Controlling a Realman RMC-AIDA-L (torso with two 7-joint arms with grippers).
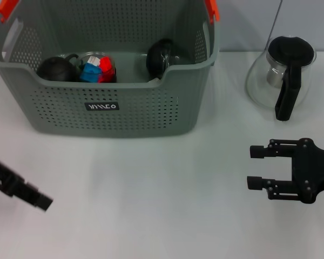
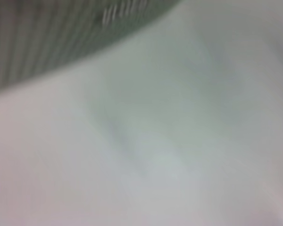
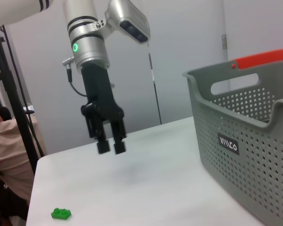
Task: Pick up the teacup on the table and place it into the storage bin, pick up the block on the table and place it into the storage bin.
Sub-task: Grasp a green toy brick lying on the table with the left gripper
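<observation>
Hanging low over the bench's near left part, the left hand [image 3: 110, 147] is seen part open and empty, the green block [image 3: 61, 214] lies toward the bench's near edge, and the open right hand [image 1: 257, 167] is parked beside the storage bin [image 1: 113, 116].

Perforated matt plastic storage bin [image 1: 113, 116]

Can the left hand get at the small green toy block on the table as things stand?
Probably yes: the left hand hangs empty above bare white table, and nothing stands between it and the small green toy block.
</observation>
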